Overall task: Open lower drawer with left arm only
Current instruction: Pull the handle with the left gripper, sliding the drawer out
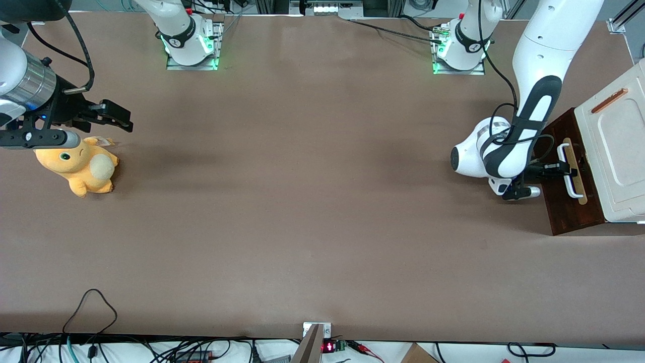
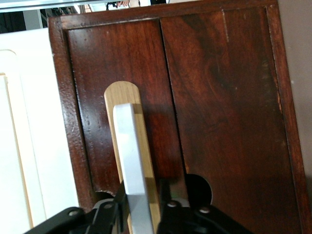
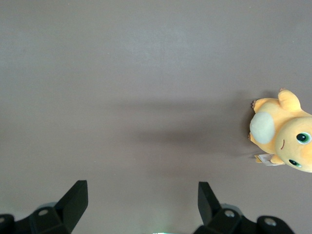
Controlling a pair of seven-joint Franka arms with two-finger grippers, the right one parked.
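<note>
The lower drawer (image 1: 564, 212) has a dark brown wooden front with a white bar handle (image 1: 572, 174) on a tan wood strip. It sits under the cream-white cabinet top (image 1: 617, 151). The left arm (image 1: 534, 111) reaches down in front of the drawer. Its black gripper (image 1: 565, 169) is at the handle's middle. In the left wrist view the drawer front (image 2: 219, 107) fills the frame. The gripper (image 2: 142, 202) straddles the handle (image 2: 130, 151), one finger (image 2: 121, 200) against the bar. The other finger (image 2: 168, 204) stands a small gap off it, over the tan strip.
The cabinet stands at the working arm's end of the table (image 1: 312, 201). A yellow plush toy (image 1: 80, 164) lies at the parked arm's end and also shows in the right wrist view (image 3: 285, 134). Cables hang along the table's near edge.
</note>
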